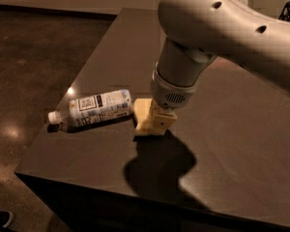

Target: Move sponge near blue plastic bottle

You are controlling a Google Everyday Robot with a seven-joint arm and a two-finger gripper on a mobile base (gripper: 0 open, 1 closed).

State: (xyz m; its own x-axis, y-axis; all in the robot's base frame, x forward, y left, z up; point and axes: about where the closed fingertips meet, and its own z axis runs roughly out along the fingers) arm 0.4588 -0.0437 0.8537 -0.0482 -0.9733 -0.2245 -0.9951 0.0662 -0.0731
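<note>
table (241, 129): smooth, slight sheen | blue plastic bottle (99, 108): glossy | sponge (142, 112): matt foam | gripper (157, 124): smooth plastic, opening over sponge

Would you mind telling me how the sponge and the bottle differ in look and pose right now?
The bottle is long and clear with a printed label; the sponge is a short pale yellow block. The bottle lies free on its side; the sponge sits under the gripper. Both are close together on the table.
</note>
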